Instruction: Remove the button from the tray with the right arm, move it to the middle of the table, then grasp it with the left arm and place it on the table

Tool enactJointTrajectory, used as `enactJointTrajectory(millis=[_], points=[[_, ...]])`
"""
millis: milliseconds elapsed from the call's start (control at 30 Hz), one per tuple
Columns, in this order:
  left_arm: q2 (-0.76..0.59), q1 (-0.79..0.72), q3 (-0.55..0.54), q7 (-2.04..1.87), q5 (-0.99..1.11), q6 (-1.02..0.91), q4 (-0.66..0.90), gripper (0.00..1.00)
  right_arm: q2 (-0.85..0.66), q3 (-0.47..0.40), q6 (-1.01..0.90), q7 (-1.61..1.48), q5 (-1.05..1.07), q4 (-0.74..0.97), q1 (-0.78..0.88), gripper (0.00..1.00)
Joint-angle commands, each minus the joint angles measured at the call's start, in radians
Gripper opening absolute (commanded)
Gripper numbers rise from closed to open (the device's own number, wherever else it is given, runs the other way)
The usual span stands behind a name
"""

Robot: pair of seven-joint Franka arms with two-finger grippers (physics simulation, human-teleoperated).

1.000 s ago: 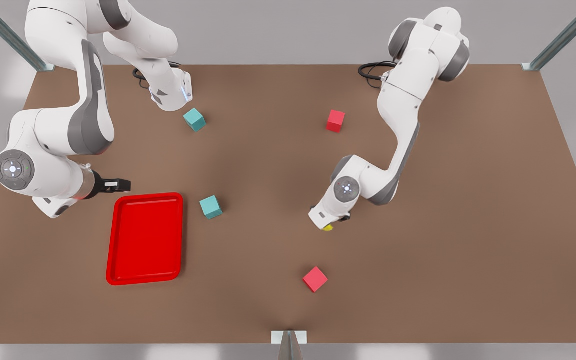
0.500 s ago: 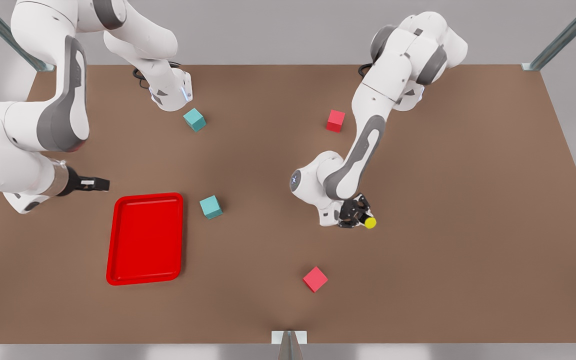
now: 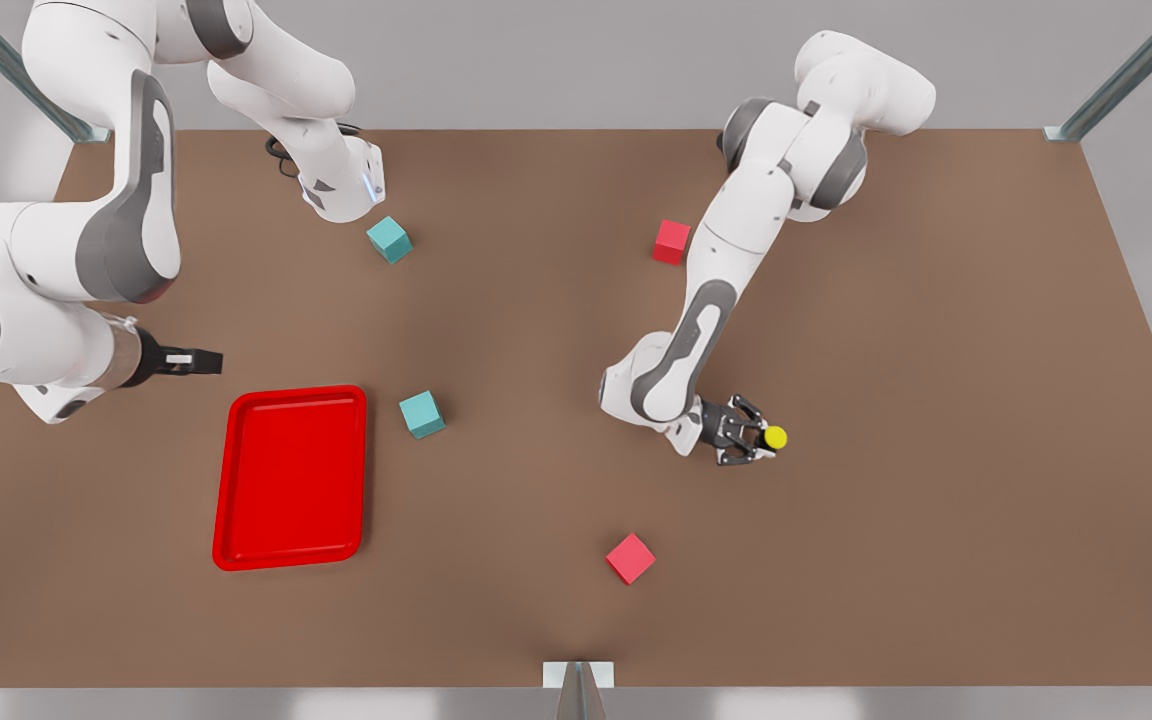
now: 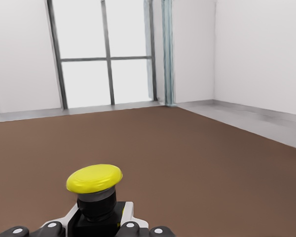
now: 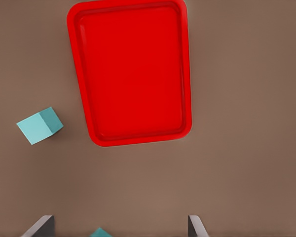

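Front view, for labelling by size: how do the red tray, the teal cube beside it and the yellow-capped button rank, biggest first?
1. Red tray, by far.
2. Teal cube.
3. Button, held in the left pincer and partly hidden by it.

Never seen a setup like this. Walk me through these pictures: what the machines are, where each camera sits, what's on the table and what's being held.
Two white robot arms work at a brown table, rendered in a simulator. The front view looks down from above. The other two pictures come from cameras on the arms' wrists. The left gripper, on the front view's right, is shut on the yellow-capped button; its wrist view shows the button up close. The right gripper, open, waits by the red tray, which its camera looks down on. Two teal cubes and two red cubes lie about.
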Motion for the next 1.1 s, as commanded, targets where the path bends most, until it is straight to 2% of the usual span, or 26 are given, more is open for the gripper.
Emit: enactJointTrajectory(millis=[0, 133, 167, 200, 233, 900, 1067], points=[[0.012, 0.003, 0.000, -0.645, 0.044, -0.011, 0.000, 0.46, -0.001, 0.001, -0.007, 0.000, -0.005, 0.000, 0.009, 1.00], [0.023, 0.003, 0.000, -0.645, 0.072, -0.011, 0.000, 0.49, 0.000, 0.001, -0.007, 0.000, -0.005, 0.000, 0.030, 1.00], [0.031, 0.003, 0.000, -0.645, 0.075, -0.011, 0.000, 0.60, 0.000, 0.001, -0.007, -0.001, -0.004, 0.000, 0.030, 1.00], [0.035, 0.003, 0.000, -0.645, 0.081, -0.011, 0.000, 0.86, 0.000, -0.001, -0.007, -0.003, -0.002, 0.002, 0.029, 1.00], [0.037, 0.003, 0.000, -0.645, 0.081, -0.011, 0.000, 1.00, 0.000, 0.001, -0.007, -0.003, -0.002, 0.000, 0.032, 1.00], [0.028, -0.022, 0.000, -0.639, 0.106, -0.051, 0.005, 1.00, 0.006, 0.001, -0.015, 0.005, 0.011, 0.002, 0.023, 1.00], [-0.015, -0.022, 0.000, -0.588, 0.164, -0.129, -0.004, 1.00, 0.006, -0.001, -0.015, 0.005, 0.019, 0.002, 0.020, 1.00]])
